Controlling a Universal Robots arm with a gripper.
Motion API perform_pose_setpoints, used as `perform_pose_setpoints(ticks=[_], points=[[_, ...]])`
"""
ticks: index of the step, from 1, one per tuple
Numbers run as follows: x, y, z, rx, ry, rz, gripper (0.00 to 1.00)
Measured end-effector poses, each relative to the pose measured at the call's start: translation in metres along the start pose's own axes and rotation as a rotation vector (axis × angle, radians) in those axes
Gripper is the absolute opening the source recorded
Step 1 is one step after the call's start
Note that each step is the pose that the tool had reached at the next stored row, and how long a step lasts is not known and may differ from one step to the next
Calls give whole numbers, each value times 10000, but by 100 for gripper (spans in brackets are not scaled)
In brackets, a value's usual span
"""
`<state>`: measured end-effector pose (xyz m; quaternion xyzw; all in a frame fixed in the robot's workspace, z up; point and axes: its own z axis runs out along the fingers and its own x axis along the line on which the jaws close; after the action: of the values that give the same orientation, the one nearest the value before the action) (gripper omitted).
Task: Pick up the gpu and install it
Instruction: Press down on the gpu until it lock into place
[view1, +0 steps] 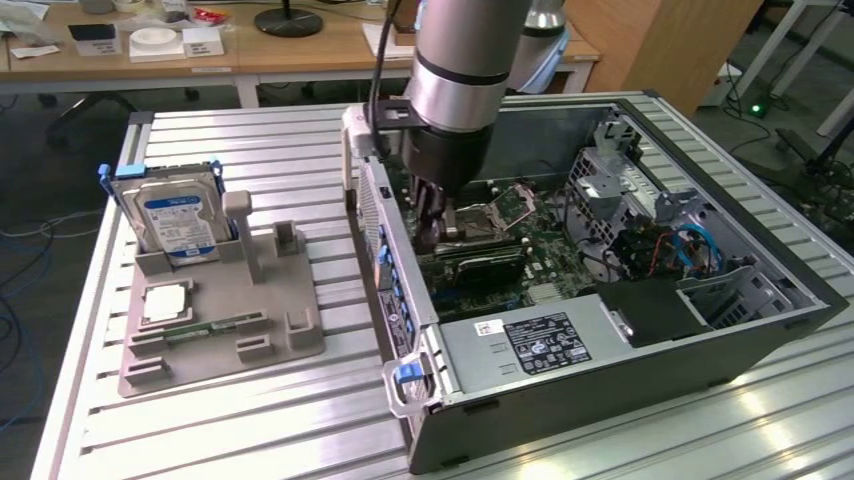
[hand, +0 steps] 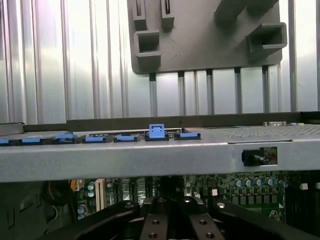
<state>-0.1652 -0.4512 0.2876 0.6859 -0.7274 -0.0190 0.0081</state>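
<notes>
The gpu (view1: 483, 265), a thin dark card, lies low inside the open computer case (view1: 400, 300) on the green motherboard (view1: 541, 235). My gripper (view1: 434, 238) reaches straight down into the case and is shut, its fingertips at the card's end near the case wall. The fingers hide the contact, so I cannot tell whether they pinch the card or only rest against it. In the wrist view, the grey case wall (hand: 150, 157) with blue clips (hand: 157, 132) crosses the picture, and the motherboard (hand: 250, 187) lies below it.
A grey parts holder (view1: 287, 340) stands at the exterior view's left on the ribbed metal table. It carries an upright hard drive (view1: 178, 220), a square chip (view1: 163, 303) and a green memory stick (view1: 214, 327). The power supply (view1: 534, 345) and drive cage (view1: 627, 190) crowd the case.
</notes>
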Motion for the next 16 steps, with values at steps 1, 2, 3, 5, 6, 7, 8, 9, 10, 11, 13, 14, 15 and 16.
perform_pose_setpoints(ticks=[1, 2, 3, 5, 6, 7, 8, 9, 10, 11, 13, 14, 15, 16], points=[[1, 28, 0, 45, -1, 0, 10], [2, 51, 1, 90, -3, 0, 10], [3, 70, 2, 125, -6, 0, 10], [5, 94, 3, 174, -9, -2, 10], [5, 101, 3, 193, -9, -2, 10], [6, 107, 3, 210, -11, -3, 10], [6, 111, 4, 219, -12, -2, 10], [6, 110, 4, 227, -12, -4, 10], [6, 112, 4, 234, -12, -4, 10], [6, 113, 5, 239, -12, -3, 10], [6, 113, 8, 245, -12, -3, 10], [6, 112, 13, 248, -15, -3, 10], [6, 112, 18, 248, -15, -3, 10], [6, 112, 22, 246, -13, -2, 10]])
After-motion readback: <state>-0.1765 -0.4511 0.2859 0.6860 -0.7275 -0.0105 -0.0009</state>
